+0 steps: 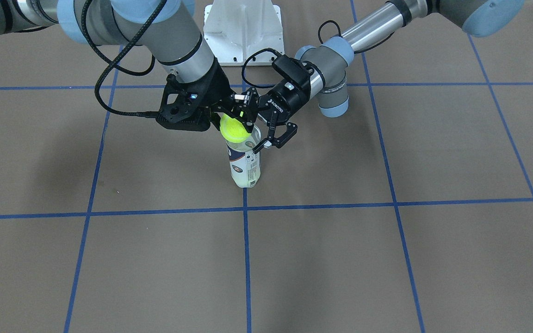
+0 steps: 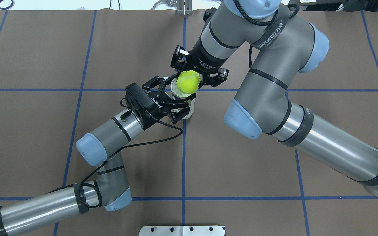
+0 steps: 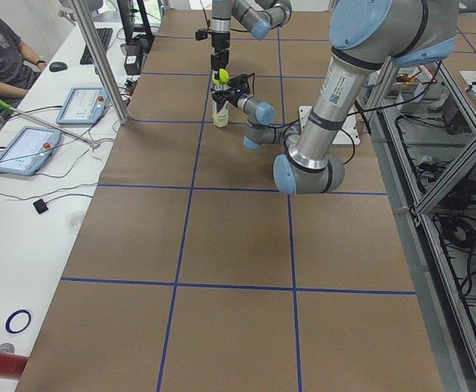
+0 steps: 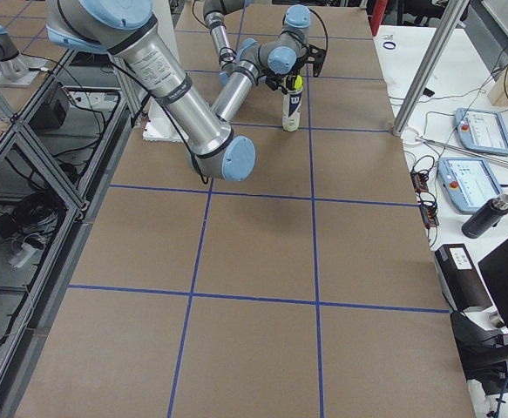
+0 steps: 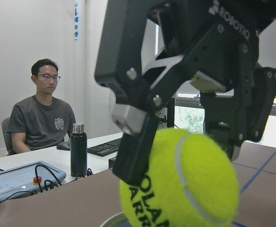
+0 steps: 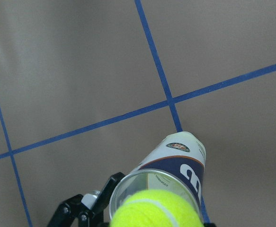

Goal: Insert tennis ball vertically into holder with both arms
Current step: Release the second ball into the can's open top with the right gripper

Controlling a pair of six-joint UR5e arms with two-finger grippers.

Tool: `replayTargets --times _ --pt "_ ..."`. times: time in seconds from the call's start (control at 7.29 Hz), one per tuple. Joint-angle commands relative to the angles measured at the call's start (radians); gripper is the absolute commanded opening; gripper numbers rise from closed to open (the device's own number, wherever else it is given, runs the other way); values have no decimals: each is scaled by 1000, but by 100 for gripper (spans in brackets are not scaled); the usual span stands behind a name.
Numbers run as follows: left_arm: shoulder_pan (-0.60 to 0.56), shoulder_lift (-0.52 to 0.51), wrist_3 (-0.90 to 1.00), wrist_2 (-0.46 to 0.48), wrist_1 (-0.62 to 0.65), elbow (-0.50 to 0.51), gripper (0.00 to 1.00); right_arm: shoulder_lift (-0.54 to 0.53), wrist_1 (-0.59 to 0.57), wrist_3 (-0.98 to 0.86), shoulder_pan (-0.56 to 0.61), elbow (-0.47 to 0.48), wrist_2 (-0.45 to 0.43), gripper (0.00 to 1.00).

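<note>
The left arm (image 2: pixel 110 134) reaches in low across the brown paper-covered table (image 2: pixel 44 59). The left gripper (image 2: pixel 176 97) lies level, and its fingers (image 2: pixel 180 114) straddle the tennis-ball can (image 1: pixel 245 167) just under the silver rim, open and not clasping it. The can stands upright on a blue tape line (image 2: pixel 183 157), just short of a crossing, with its mouth open upward. A yellow-green tennis ball (image 2: pixel 188 81) sits right over that mouth, with its underside at the rim; whether it touches the rim is not clear. The right gripper (image 2: pixel 191 78) points down from above and pinches the ball between its fingertips. Behind it the right arm (image 2: pixel 267 95) bends steeply over the table.
</note>
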Motion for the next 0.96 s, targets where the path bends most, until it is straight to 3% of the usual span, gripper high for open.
replayTargets --times 0.0,0.27,0.82 --pt "0 0 0 0 0 0 86 0 1 -1 0 -3 -2 87" --pt "0 0 0 0 0 2 86 1 1 -1 0 -3 -2 97" --pt "1 2 0 0 0 2 86 -2 1 -2 1 -1 -2 97"
